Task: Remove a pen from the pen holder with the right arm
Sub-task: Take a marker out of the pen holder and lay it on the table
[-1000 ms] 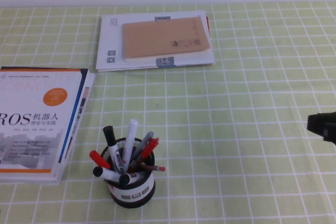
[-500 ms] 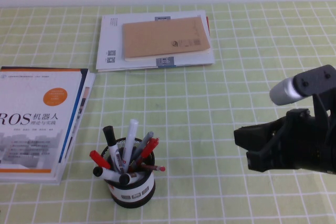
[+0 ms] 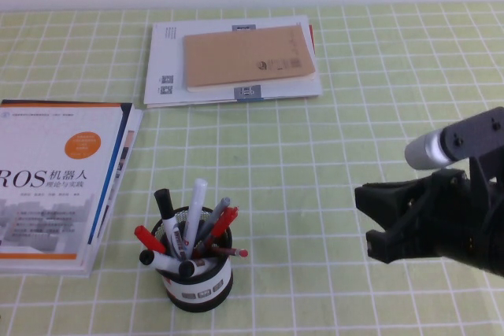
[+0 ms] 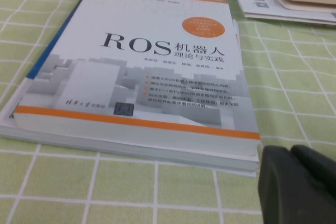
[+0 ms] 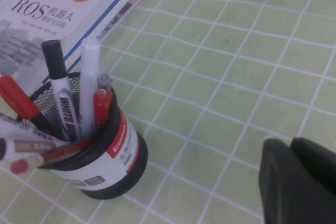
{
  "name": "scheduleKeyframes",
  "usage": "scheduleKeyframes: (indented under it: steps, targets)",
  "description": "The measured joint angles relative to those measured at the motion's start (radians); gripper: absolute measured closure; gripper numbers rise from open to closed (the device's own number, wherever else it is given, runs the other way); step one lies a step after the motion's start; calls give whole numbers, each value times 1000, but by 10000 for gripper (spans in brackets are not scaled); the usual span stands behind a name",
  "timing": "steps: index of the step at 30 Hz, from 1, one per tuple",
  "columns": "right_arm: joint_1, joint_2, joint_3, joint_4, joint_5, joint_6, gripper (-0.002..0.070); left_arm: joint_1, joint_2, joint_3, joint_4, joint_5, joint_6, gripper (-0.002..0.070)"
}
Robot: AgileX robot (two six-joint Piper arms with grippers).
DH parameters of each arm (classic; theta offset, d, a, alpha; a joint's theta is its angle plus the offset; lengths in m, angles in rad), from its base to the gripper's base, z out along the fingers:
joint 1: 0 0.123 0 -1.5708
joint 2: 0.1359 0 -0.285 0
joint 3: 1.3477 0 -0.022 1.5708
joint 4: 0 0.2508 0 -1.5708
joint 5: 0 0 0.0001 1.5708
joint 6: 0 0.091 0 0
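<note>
Toward the near edge of the green-and-white checked tablecloth [image 3: 354, 116] stands the round black mesh pen holder with a white band and red label [image 3: 197, 281], a little in front of the right corner of a large white-and-orange "ROS" textbook [image 3: 55, 182] that lies flat on the robot's left. The holder is packed with pens. A tall white-barrelled marker [image 3: 194, 210] and a black-capped whiteboard marker [image 3: 165, 206] stand up highest, a grey pen and several red pens [image 3: 223, 222] lean to the right, and a few more splay out low over the rim. All of them are in the cup.

The right gripper [image 3: 368, 222] hangs over the cloth well to the right of the holder, at about the same depth on the table, its black tips pointing toward the cup. Its fingers are pressed together with nothing between them, and it touches no pen.

At the far side of the table a tan paper-covered notebook [image 3: 244, 57] rests on a white booklet [image 3: 169, 68].

The left gripper [image 4: 289, 153] shows only in its own wrist camera, low over the cloth just beside the near corner of the textbook; its dark tips appear to be closed against each other, though only a part of them is visible.
</note>
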Motion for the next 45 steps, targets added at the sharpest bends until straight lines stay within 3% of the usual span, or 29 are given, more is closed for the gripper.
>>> scheduleKeyframes:
  steps: [7,11,18,22,24,29,36,45]
  targets:
    - [167,-17,133,-7,-296,22,686,0,0,0,0,0,0,683]
    - [271,-17,206,-94,-481,97,644,0,0,0,0,0,0,683]
    - [340,-21,351,-403,-795,382,452,0,0,0,0,0,0,683]
    - [343,-24,404,-517,-872,455,314,0,0,0,0,0,0,683]
    - [343,-24,411,-573,-884,466,284,0,0,0,0,0,0,683]
    - [345,29,415,-701,-975,517,262,0,0,0,0,0,0,683]
    - [345,242,415,-732,-1219,549,260,0,0,0,0,0,0,683]
    - [345,474,322,-774,-1256,612,259,0,0,0,0,0,0,683]
